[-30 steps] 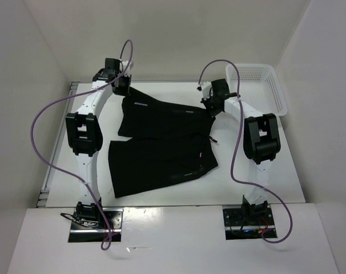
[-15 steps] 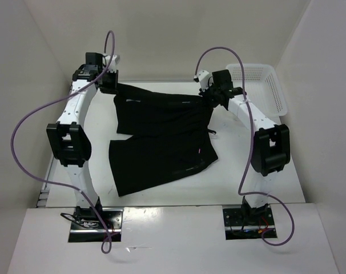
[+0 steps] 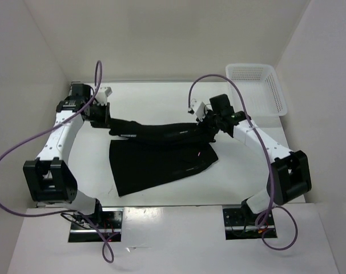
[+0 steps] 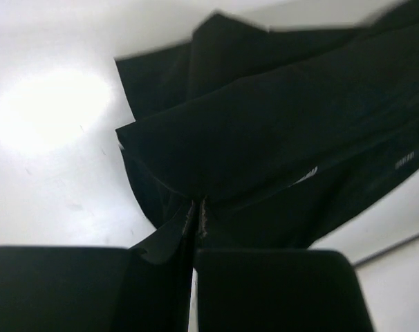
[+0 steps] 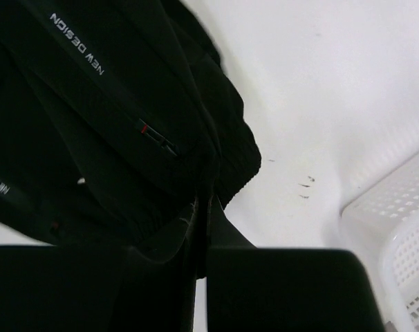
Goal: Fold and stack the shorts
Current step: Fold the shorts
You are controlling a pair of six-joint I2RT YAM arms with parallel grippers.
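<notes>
The black shorts [image 3: 156,157] lie on the white table, their far half lifted and pulled over the near half. My left gripper [image 3: 102,116] is shut on the shorts' left far corner. My right gripper [image 3: 210,124] is shut on their right far corner by the waistband. The held edge stretches between both grippers as a raised band. In the left wrist view the black cloth [image 4: 265,152] hangs from my closed fingers. In the right wrist view the cloth [image 5: 113,131] with white lettering is pinched between my fingers.
A white mesh basket [image 3: 257,87] stands at the far right corner; its rim also shows in the right wrist view [image 5: 396,228]. White walls close in the table on three sides. Purple cables loop over both arms.
Both grippers have drawn the shorts' far edge toward the near side and lifted it, folding the far half over the near half. Both arms have pulled back from the far wall.
</notes>
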